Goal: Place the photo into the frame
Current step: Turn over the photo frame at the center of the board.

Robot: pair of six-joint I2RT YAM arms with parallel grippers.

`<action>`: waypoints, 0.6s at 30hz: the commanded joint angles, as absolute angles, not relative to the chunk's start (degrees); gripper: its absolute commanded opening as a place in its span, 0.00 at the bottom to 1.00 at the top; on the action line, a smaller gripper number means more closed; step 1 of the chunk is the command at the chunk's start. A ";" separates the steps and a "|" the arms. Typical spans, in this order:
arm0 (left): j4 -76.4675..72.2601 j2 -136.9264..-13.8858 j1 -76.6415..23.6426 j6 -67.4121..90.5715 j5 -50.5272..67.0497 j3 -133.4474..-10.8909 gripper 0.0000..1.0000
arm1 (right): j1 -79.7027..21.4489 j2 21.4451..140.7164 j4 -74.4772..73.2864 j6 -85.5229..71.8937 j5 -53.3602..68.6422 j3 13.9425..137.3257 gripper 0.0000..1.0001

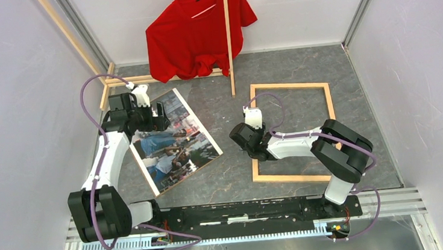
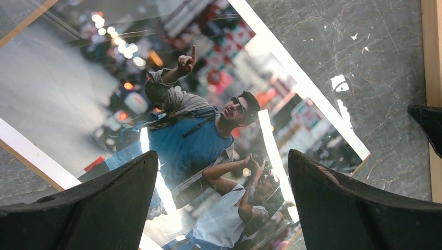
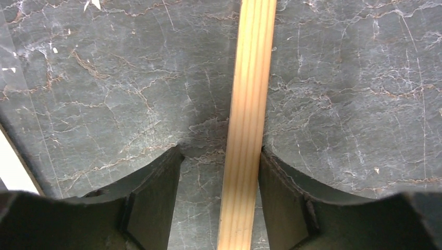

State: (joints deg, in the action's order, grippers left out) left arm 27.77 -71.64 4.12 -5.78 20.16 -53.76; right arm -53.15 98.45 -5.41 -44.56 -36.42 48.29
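We find the photo [image 1: 175,142] lying face up on the table [image 1: 230,178], left of centre in the overhead view and turned at an angle. The frame [image 1: 291,86] lies flat right of centre, apart from the print. The left gripper [image 2: 221,156] hangs over the photo's upper left, jaws wide apart, holding nothing. The right gripper [image 3: 220,151] straddles the frame's left strip, jaws apart and not clamped. One finger [image 3: 281,198] meets the wood, the other stands clear.
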 commanded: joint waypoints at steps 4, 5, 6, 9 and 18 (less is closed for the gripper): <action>29.87 -70.99 2.61 -8.29 22.97 -56.10 1.00 | -53.56 98.78 -3.65 -47.96 -30.02 42.97 0.45; 30.40 -71.01 2.11 -8.72 22.58 -56.00 1.00 | -53.53 98.26 -3.59 -47.38 -29.98 43.24 0.38; 30.93 -71.02 1.34 -9.21 22.07 -55.94 1.00 | -53.54 97.48 -3.92 -46.75 -30.33 43.90 0.35; 31.73 -70.86 -0.77 -9.49 20.81 -55.54 1.00 | -53.54 94.01 -5.16 -44.81 -31.39 46.02 0.28; 32.35 -65.93 -10.05 -12.68 15.01 -51.53 1.00 | -52.83 76.15 -9.01 -50.02 -27.13 50.36 0.19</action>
State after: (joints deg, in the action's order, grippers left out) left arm 31.42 -68.97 -6.72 -8.32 18.28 -51.96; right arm -53.10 85.65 -9.63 -46.30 -29.02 46.65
